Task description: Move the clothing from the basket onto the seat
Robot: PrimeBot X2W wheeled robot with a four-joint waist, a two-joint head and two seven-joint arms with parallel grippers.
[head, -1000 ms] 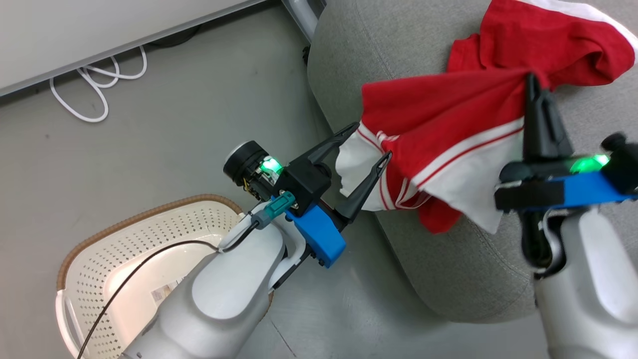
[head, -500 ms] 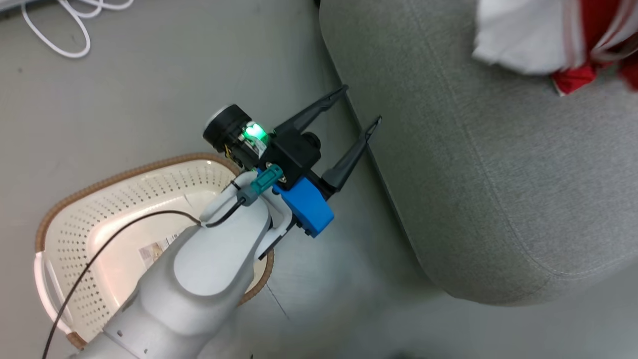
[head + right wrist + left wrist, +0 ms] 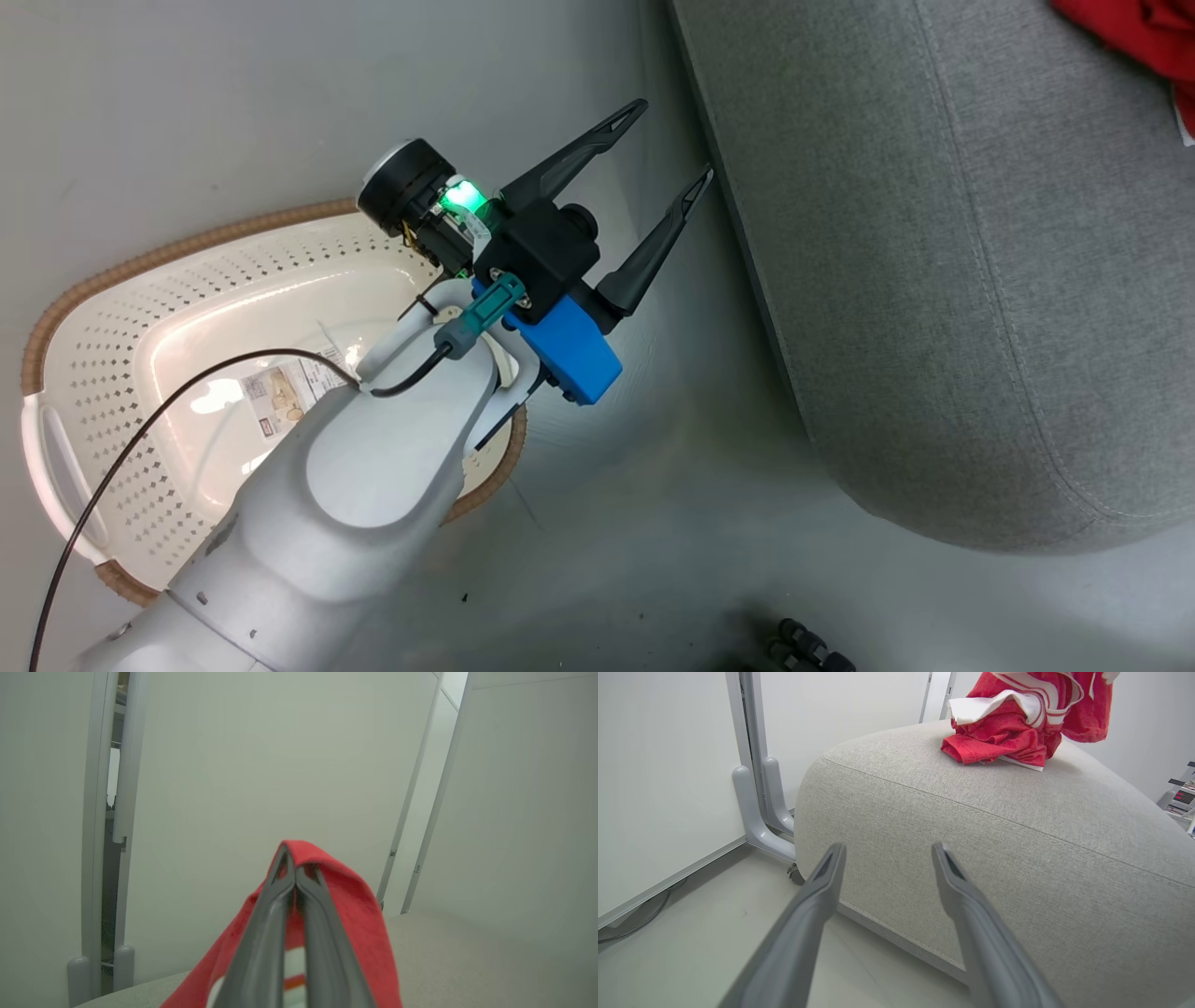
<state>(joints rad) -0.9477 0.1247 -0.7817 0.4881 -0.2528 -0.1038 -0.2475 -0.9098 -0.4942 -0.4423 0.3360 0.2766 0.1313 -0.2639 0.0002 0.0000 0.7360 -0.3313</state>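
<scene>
— How many grippers do we see, and how do they stand?

— Two. Our left gripper hangs over the floor between the basket and the seat. It is just beside the seat's edge, with its two fingers spread and nothing between them. Our right gripper has both fingers pressed together on a fold of the red clothing.

— Where does the clothing lie?

— One crumpled red-and-white heap rests on top of the seat, and more red cloth hangs just above it. We cannot tell whether that makes one garment or two.

— And the basket?

— One basket stands on the floor near the one seat, not touching it. On its bottom we count one sticker. One black cable from our left arm crosses above it.
</scene>
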